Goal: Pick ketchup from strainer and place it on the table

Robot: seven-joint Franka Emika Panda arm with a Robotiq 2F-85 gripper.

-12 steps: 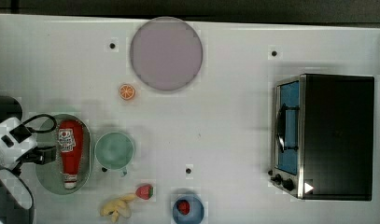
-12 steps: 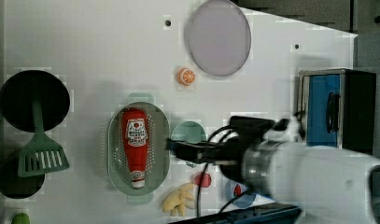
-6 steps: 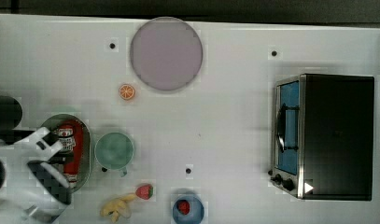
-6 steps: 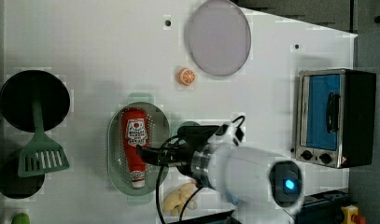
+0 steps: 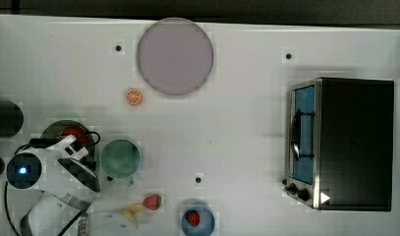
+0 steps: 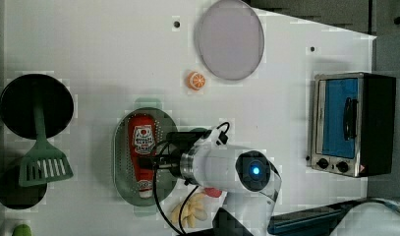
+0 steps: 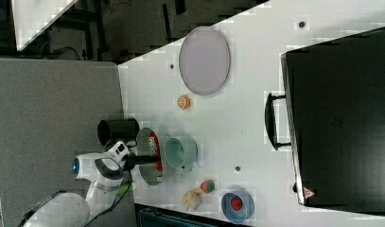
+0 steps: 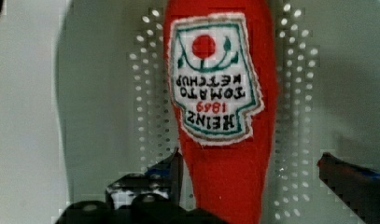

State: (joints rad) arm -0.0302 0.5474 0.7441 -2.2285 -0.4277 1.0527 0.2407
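The small red ketchup squeeze bottle with its white label lies lengthwise in the pale green perforated plastic strainer. The gripper straddles it, its 2 fingers spread wide and holding nothing. If the fingers close off-centre, the rounded bottle could likely squirt sideways, or a fingertip could catch the strainer wall.

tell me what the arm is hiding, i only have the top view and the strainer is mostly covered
Observer: In the left view the ketchup lies lengthwise in the strainer, label up.
Operator: which end is the cap
Observer: The white cap is at the left view's bottom end of the bottle.
Operator: hand open or shut
Observer: Open. In the wrist view the hand has one finger on each side of the bottle's red body.
Operator: gripping yet
Observer: Not yet; strainer holes show between the fingers and the bottle.
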